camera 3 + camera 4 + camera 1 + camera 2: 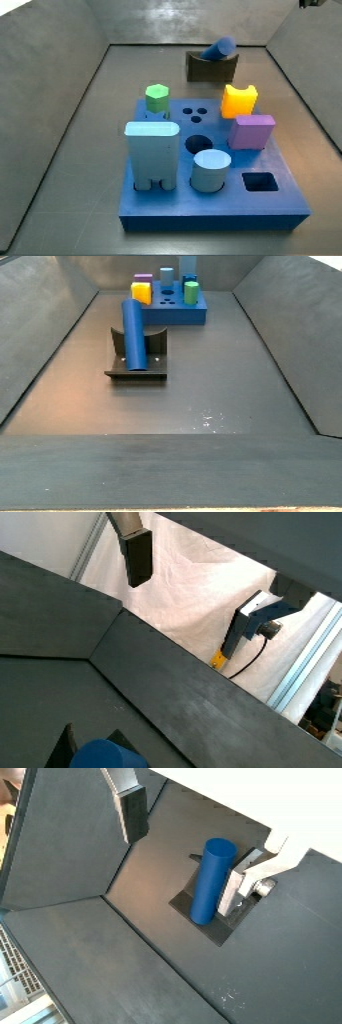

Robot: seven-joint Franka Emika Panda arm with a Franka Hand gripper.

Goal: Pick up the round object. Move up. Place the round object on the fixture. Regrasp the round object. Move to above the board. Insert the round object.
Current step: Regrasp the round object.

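The long dark-blue round object leans in the notch of the dark fixture, free of the gripper; it also shows in a side view and a wrist view. The fixture stands behind the blue board. My gripper is high above the floor, at the corner of a side view, and looks open and empty. Both fingers show in each wrist view, well apart from the round object. The round object's top end peeks into a wrist view.
On the board stand a green hexagon, a yellow notched block, a purple cube, a tall pale-blue block and a short pale-blue cylinder. Grey sloping walls ring the floor.
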